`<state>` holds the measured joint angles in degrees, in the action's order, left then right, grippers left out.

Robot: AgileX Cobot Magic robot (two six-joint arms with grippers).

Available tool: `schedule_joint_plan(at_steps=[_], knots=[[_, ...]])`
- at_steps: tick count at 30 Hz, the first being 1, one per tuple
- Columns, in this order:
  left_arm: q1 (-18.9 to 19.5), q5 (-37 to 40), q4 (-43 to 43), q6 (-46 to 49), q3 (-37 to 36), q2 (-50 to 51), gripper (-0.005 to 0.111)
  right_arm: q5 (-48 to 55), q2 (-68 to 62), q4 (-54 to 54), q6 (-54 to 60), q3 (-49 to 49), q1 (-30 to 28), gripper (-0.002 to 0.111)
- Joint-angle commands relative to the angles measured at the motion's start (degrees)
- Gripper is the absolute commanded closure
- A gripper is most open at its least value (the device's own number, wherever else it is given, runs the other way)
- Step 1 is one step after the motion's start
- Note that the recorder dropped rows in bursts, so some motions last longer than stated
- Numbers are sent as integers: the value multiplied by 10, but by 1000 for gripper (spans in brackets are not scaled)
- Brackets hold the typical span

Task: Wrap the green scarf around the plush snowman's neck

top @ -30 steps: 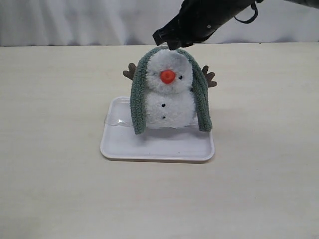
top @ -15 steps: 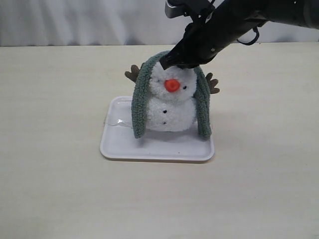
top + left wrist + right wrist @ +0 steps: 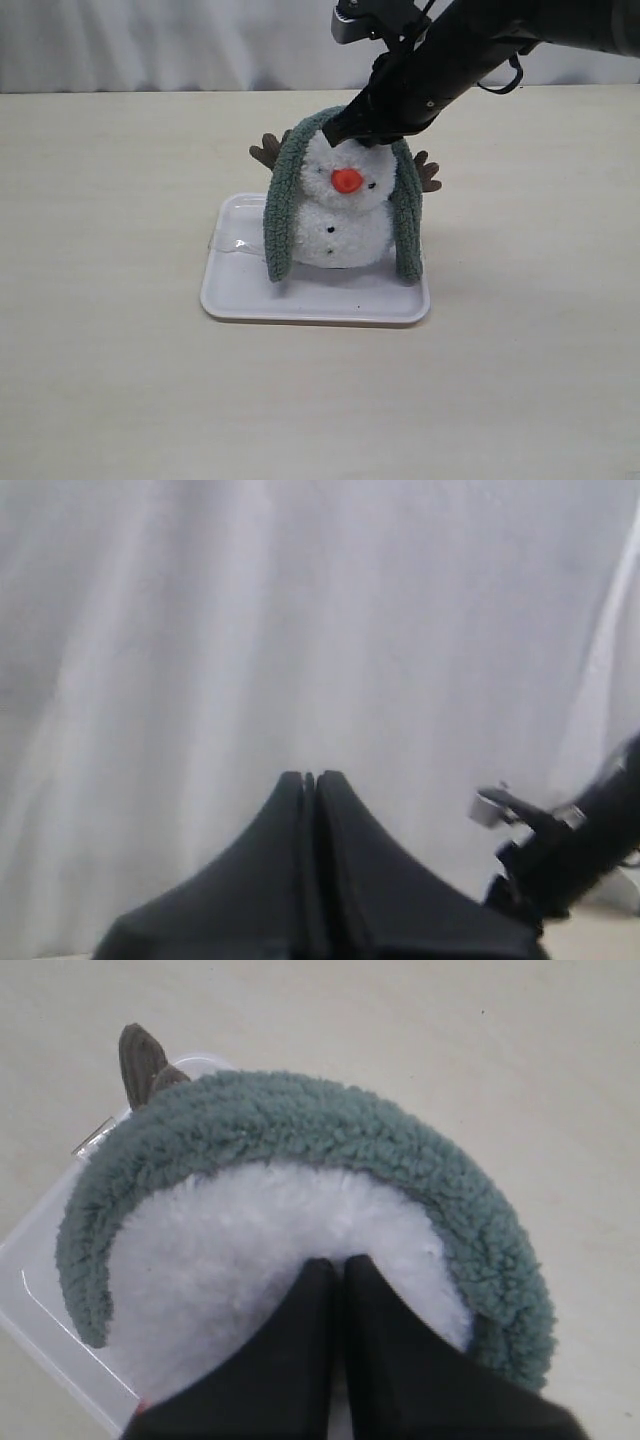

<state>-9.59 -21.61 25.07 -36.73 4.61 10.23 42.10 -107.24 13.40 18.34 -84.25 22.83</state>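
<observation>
The right arm (image 3: pixel 480 40) slants down from the upper right of the exterior view toward the middle. Its black right gripper (image 3: pixel 350 133) points down and leftward, and its fingers (image 3: pixel 315 1305) are pressed together with no gap. The left gripper (image 3: pixel 308 778) is held up, aimed across rather than down, its fingers (image 3: pixel 283 825) likewise closed tip to tip.

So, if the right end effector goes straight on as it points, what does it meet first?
Probably the plush snowman's white head; the right end effector seems to touch its fluff, with the green scarf just beyond.
</observation>
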Motion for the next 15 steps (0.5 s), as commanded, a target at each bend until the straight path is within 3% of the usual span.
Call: schedule_joint_plan(at_steps=[1,5,9,12,15], knots=[[-5,-152,199,-89,30,179,107,35,-7,-6,3,10,-1,104],[-5,-297,223,14,55,372,103,37,-7,-6,0,10,-1,104],[-5,-420,226,134,84,568,81,37,-7,-6,0,10,-1,104],[-5,-457,226,190,126,689,63,37,-7,-6,0,10,-1,104],[-5,-462,236,194,184,793,53,34,-7,-6,5,10,-1,104]])
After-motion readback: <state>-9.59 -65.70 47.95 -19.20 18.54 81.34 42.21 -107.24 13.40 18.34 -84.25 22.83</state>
